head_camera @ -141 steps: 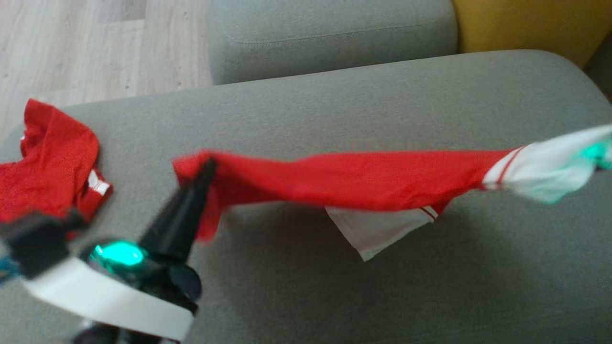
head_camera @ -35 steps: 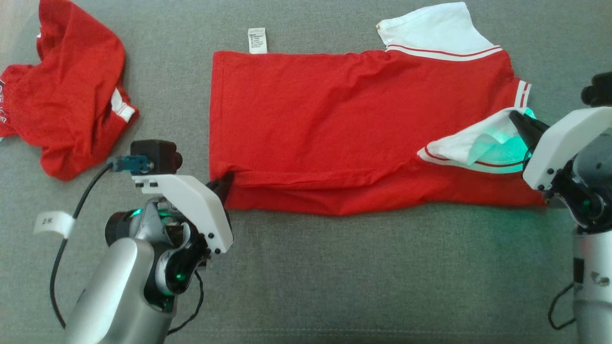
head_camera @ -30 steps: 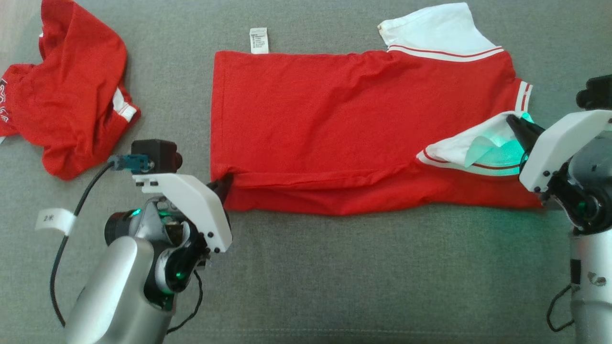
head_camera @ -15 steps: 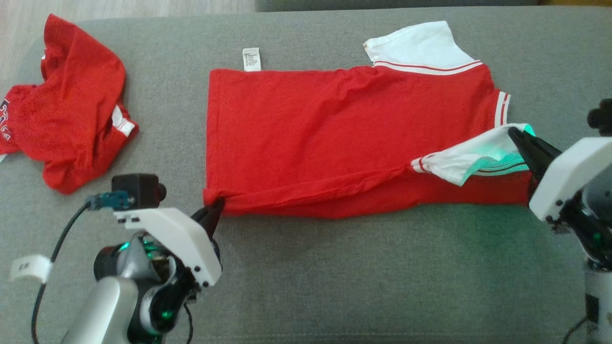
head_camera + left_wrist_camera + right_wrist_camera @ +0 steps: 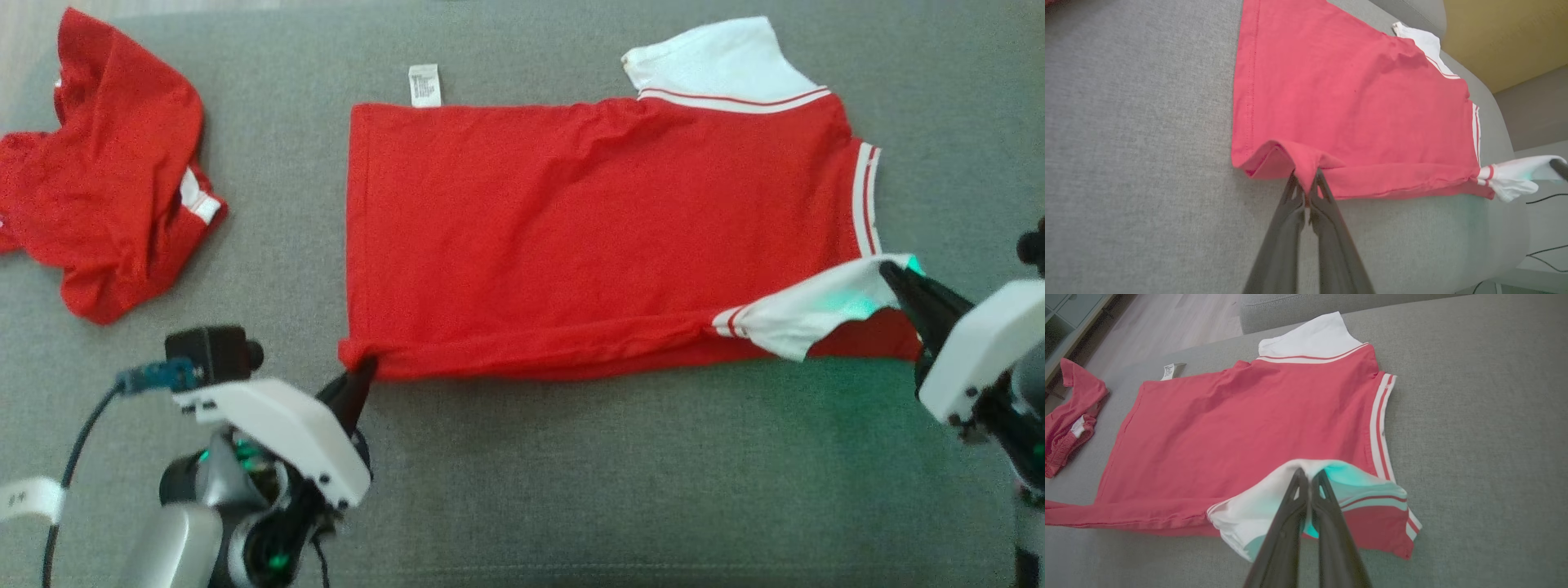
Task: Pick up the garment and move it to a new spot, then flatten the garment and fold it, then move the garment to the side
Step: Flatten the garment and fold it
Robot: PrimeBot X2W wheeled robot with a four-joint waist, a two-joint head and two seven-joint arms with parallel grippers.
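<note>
A red garment (image 5: 596,229) with white sleeves lies spread on the grey sofa cushion (image 5: 571,490), its near edge folded under in a narrow band. My left gripper (image 5: 362,371) is shut on its near left hem corner, lifted slightly in the left wrist view (image 5: 1306,185). My right gripper (image 5: 890,273) is shut on the near white sleeve (image 5: 804,314), which rises off the cushion in the right wrist view (image 5: 1310,473). The far white sleeve (image 5: 718,65) lies flat at the back, and a white label (image 5: 424,85) sticks out at the far left corner.
A second crumpled red garment (image 5: 106,171) lies at the far left of the cushion. Wooden floor (image 5: 1167,326) and another grey cushion (image 5: 1290,304) lie beyond. Bare cushion stretches along the near side, between my two arms.
Both grippers have come down, laying the garment onto the cushion. The head camera has shifted too. Earlier the garment hung stretched in the air.
</note>
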